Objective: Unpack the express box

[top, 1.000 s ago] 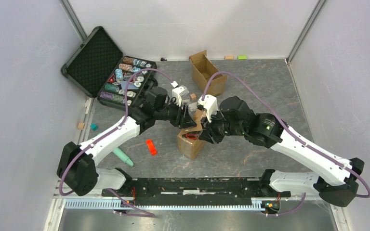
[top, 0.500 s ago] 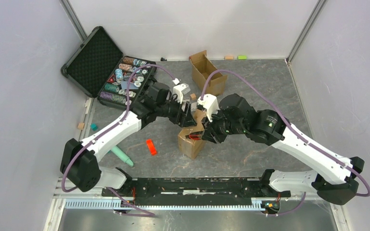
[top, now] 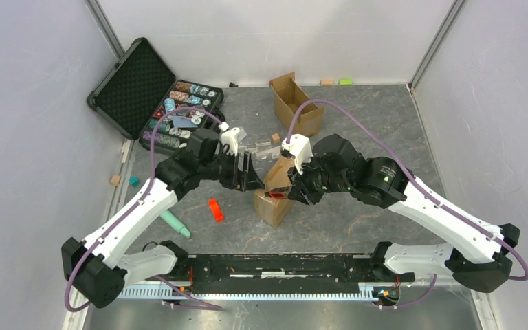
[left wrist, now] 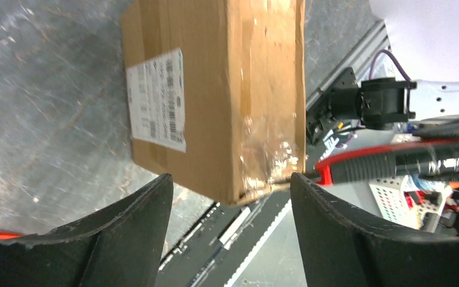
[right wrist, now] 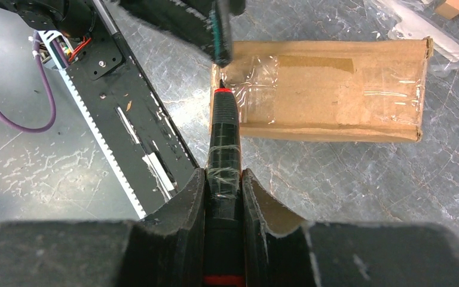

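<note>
The express box (top: pixel 269 208), brown cardboard with a taped seam, stands mid-table. In the left wrist view the box (left wrist: pixel 215 89) shows its white label (left wrist: pixel 156 98). My left gripper (top: pixel 247 172) is open and empty just left of the box, not touching it; the box's near corner lies just beyond its tips (left wrist: pixel 230 179). My right gripper (top: pixel 294 191) is shut on a black and red cutter (right wrist: pixel 224 137). The cutter's tip touches the taped near corner of the box (right wrist: pixel 334 89). The cutter also shows in the left wrist view (left wrist: pixel 382 164).
An open black case of poker chips (top: pixel 179 113) lies at the back left. An open unlabelled cardboard box (top: pixel 295 103) stands behind. A clear plastic packet (top: pixel 261 148), an orange-red piece (top: pixel 216 210) and a teal cylinder (top: pixel 176 223) lie nearby. The black rail (top: pixel 275 265) runs along the near edge.
My left arm has drawn back to the left, and its gripper has come off the top of the box. My right gripper and the cutter have hardly moved.
</note>
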You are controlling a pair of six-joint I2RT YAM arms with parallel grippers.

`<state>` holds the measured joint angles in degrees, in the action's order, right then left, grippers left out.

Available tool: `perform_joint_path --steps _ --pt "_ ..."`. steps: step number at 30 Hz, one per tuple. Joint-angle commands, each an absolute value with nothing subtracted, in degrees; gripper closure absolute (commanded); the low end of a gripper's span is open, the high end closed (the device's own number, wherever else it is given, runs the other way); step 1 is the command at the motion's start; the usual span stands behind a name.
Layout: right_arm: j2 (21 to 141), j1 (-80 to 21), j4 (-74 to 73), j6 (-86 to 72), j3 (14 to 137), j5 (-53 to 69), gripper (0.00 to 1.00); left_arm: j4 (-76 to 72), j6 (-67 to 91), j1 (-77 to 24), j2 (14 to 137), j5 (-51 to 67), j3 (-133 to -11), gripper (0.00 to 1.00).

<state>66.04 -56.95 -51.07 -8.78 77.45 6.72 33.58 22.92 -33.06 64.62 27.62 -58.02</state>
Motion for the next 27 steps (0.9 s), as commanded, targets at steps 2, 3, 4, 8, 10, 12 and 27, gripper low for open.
perform_joint_path --steps 2,3,4,8,10,12,27 --pt "65.3 -56.9 -51.0 -8.9 76.6 3.8 1.0 33.6 29.9 -33.0 62.4 30.9 -53.1 0.25" --pt "65.3 -56.9 -50.8 -8.8 76.6 3.9 1.0 33.1 30.1 -33.0 62.6 30.8 -52.6 0.26" --pt "65.3 -56.8 -50.7 -8.9 76.7 3.8 1.0 32.3 30.5 -33.0 62.7 30.9 -52.1 0.27" --pt "65.4 -56.8 -51.1 -8.9 77.2 3.6 1.0 30.0 31.2 -33.0 63.5 29.6 -51.3 0.33" --pt "65.3 -56.9 -51.4 -8.9 77.3 3.5 1.0 29.5 31.2 -33.0 63.9 29.1 -51.1 0.4" --pt "65.4 -56.9 -51.9 -8.8 77.4 4.0 1.0 29.6 30.5 -33.0 64.4 28.0 -51.3 0.47" --pt "65.4 -56.8 -58.5 -8.3 79.0 8.2 1.0 30.9 28.7 -33.0 66.5 24.2 -53.4 0.88"
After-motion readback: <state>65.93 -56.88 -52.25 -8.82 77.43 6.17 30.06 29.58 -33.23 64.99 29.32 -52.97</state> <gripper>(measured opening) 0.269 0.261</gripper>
